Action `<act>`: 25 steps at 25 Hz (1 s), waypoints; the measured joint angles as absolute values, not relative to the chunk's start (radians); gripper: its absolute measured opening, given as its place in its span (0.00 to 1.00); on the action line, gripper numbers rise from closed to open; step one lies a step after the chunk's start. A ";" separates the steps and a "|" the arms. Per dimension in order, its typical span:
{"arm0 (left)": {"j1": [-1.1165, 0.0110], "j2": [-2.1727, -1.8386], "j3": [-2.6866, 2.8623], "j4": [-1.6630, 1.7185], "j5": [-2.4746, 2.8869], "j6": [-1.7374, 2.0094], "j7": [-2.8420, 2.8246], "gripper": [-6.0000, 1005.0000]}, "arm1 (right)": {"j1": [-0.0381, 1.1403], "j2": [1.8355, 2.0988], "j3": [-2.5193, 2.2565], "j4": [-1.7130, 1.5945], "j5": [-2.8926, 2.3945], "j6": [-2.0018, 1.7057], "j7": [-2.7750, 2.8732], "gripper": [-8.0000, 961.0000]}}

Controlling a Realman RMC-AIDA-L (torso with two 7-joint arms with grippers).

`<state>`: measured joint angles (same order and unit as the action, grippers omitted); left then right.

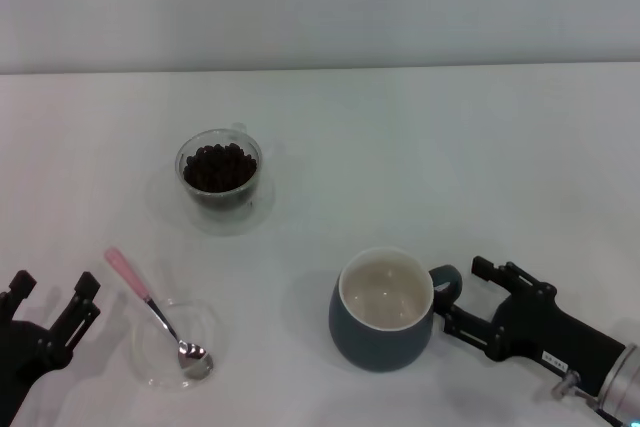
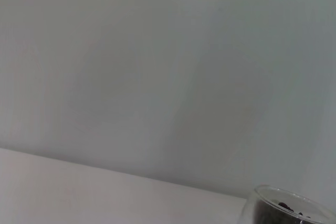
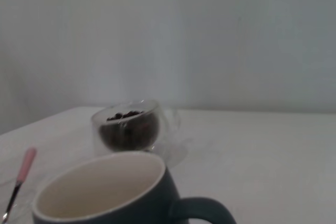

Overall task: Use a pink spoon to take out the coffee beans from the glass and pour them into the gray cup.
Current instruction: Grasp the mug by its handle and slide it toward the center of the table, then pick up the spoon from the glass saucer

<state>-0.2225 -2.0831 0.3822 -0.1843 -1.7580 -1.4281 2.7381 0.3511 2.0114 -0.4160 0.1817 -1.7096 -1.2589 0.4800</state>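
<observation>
A white table point(image 1: 420, 147) seen from above, with a pale wall along its far edge.

Toward the far left of the table stands the glass point(image 1: 219, 169), a small clear double-walled cup filled with the coffee beans point(image 1: 219, 165), a dark heap reaching nearly to its rim. The glass sits on a faint clear saucer point(image 1: 212, 215).

Near the front edge, left of centre, is a shallow clear round dish point(image 1: 172, 352). The pink spoon point(image 1: 155, 309) lies across it: its shiny metal bowl rests inside the dish, and its pale pink handle slants up over the rim toward the far left.

Near the front edge, right of centre, stands the gray cup point(image 1: 385, 312), a dark blue-gray mug with a cream inside that holds no beans. Its loop handle points toward the right edge.

The right gripper point(image 1: 460, 295) lies low at the front right, its black fingers spread wide apart on either side of the mug's handle, not closed on it.

The left gripper point(image 1: 55, 292) sits at the front left corner, its two black fingers parted and holding nothing, just left of the spoon's handle and apart from it.
</observation>
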 joint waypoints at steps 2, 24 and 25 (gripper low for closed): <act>-0.222 -2.083 0.382 -0.184 -1.758 -1.428 2.738 0.86 | 0.342 2.011 -0.427 0.174 -1.710 -1.273 0.489 0.80; -0.212 -2.076 0.382 -0.158 -1.825 -1.353 2.460 0.86 | 0.206 2.005 -0.334 0.045 -1.642 -1.505 0.516 0.89; -0.212 -2.075 0.384 -0.143 -1.816 -1.343 2.423 0.86 | 0.211 2.006 -0.307 0.059 -1.642 -1.505 0.493 0.89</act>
